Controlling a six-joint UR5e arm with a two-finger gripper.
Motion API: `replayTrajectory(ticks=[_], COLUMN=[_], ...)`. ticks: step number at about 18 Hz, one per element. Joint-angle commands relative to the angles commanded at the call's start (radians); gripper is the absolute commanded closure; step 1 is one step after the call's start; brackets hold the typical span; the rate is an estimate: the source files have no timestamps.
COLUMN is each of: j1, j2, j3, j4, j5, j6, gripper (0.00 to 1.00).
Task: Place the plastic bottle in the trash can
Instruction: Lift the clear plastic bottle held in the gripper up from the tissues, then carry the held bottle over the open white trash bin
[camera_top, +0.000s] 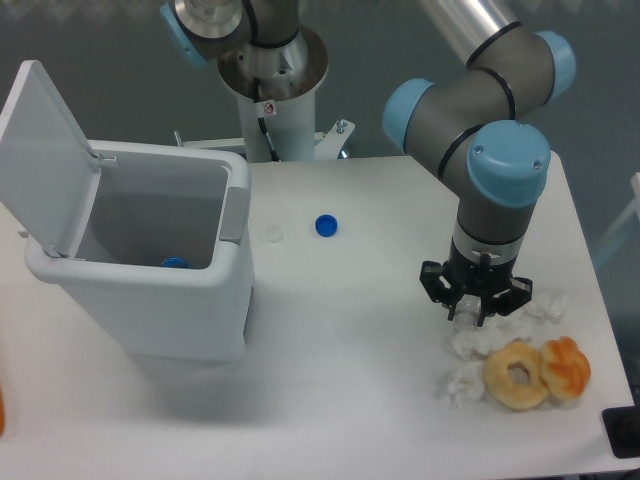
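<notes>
On the white counter (380, 400), the trash can (140, 270) stands open at the left edge; the gripper (478, 312) hangs over tissues (480, 345), jaw state unclear.

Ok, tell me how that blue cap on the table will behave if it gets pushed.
The blue cap looks small and thin, so it is probably very light and easily sent skidding. It lies flat on the smooth white table, so it would likely slide rather than roll. Its low profile may make gripping awkward.
</notes>
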Motion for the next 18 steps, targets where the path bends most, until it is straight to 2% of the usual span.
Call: replayTrajectory(ticks=[5,9,12,18], j1=[-0.003,-0.011,-0.012,-0.037], j2=[0.015,0.058,0.106,0.231], j3=[-0.003,-0.008,-0.009,-0.012], j4=[0.003,0.005,0.015,0.014], j5=[-0.038,-0.089,-0.204,-0.291], j6=[-0.002,-0.027,-0.113,-0.204], gripper=[1.0,1.0,1.0,1.0])
